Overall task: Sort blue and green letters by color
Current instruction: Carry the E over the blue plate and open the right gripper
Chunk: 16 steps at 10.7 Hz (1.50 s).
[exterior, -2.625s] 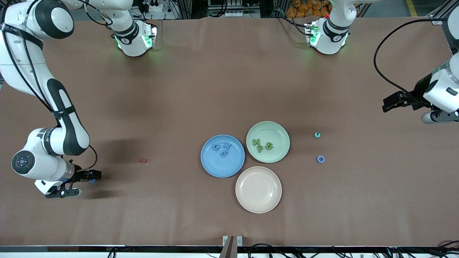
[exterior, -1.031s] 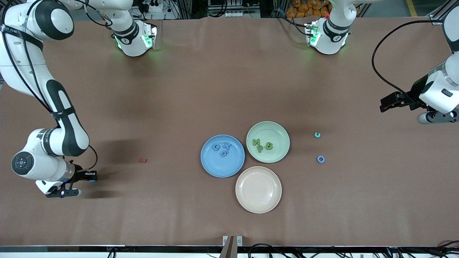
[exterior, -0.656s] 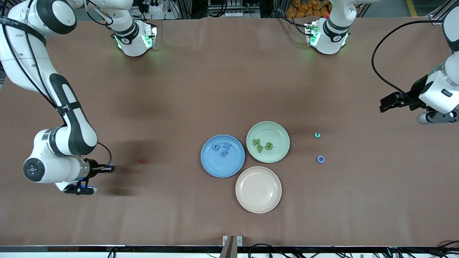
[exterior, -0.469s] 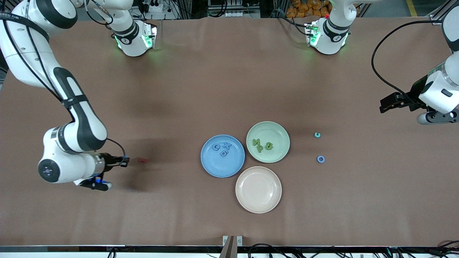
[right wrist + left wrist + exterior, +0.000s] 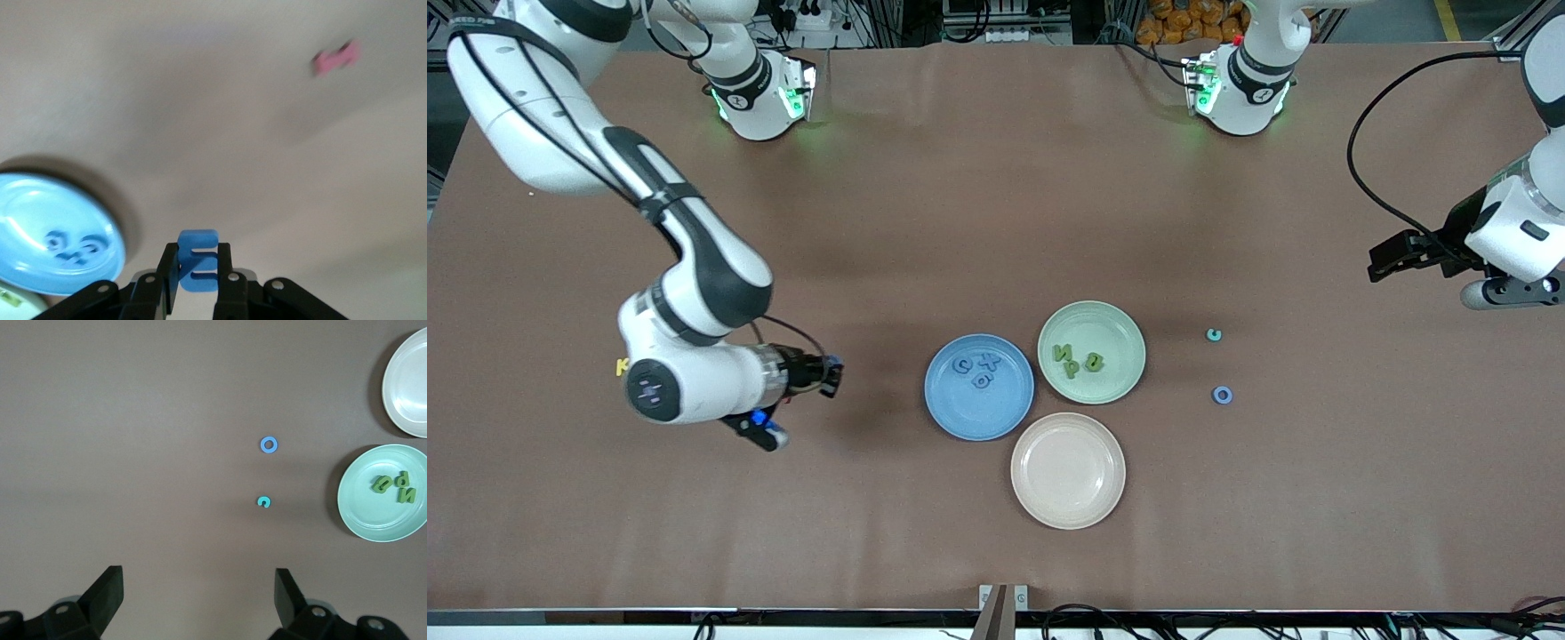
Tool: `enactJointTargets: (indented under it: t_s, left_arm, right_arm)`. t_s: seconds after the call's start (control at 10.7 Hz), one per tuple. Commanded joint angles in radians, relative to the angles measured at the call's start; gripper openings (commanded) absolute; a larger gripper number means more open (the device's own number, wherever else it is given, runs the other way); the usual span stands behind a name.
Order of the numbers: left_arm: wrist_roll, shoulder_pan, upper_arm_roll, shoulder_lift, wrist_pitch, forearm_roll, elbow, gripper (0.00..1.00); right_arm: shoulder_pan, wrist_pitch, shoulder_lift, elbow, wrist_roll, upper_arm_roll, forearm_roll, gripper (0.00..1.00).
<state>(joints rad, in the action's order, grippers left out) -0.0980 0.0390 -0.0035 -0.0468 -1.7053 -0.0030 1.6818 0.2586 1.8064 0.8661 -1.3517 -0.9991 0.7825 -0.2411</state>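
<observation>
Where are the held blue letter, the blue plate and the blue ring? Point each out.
held blue letter (image 5: 198,261), right wrist view, its middle between the fingers.
blue plate (image 5: 965,415), front view, bare floor near the rim.
blue ring (image 5: 1223,395), front view, its band.

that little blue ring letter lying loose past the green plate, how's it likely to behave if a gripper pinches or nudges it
The blue ring letter lies flat on the table, so it will probably slide if nudged, not roll. It looks chunky and solid, so likely stiff under a pinch, like the blue letter in the right gripper. Being tiny, it is probably very light and easy to knock aside.
</observation>
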Motion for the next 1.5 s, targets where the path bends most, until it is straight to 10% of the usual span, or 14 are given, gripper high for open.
enactJointTargets:
  t_s: [0.0, 0.38, 0.47, 0.56, 0.66, 1.41]
  left_arm:
    - [0.027, 0.004, 0.007, 0.013, -0.014, -0.014, 0.012, 1.0]
    - [0.029, 0.007, 0.007, 0.01, -0.014, -0.012, 0.007, 1.0]
    - [0.029, 0.006, 0.007, 0.01, -0.014, -0.012, 0.007, 1.0]
    - [0.029, 0.004, 0.007, 0.01, -0.014, -0.012, 0.006, 1.0]
    - [0.029, 0.004, 0.007, 0.01, -0.014, -0.012, 0.006, 1.0]
    - [0.029, 0.001, 0.007, 0.007, -0.02, -0.012, 0.004, 1.0]
  right_arm:
    - [-0.145, 0.144, 0.016, -0.006, -0.267, -0.003, 0.002, 0.0]
    - [-0.326, 0.351, 0.031, -0.006, -0.488, -0.098, 0.011, 0.0]
    - [-0.369, 0.373, 0.031, -0.006, -0.531, -0.132, 0.014, 0.31]
    - [-0.405, 0.375, 0.03, -0.006, -0.556, -0.162, 0.013, 0.83]
    - [-0.43, 0.376, 0.028, -0.004, -0.576, -0.181, 0.006, 1.0]
    - [-0.384, 0.238, -0.019, -0.018, -0.432, -0.193, -0.013, 1.0]
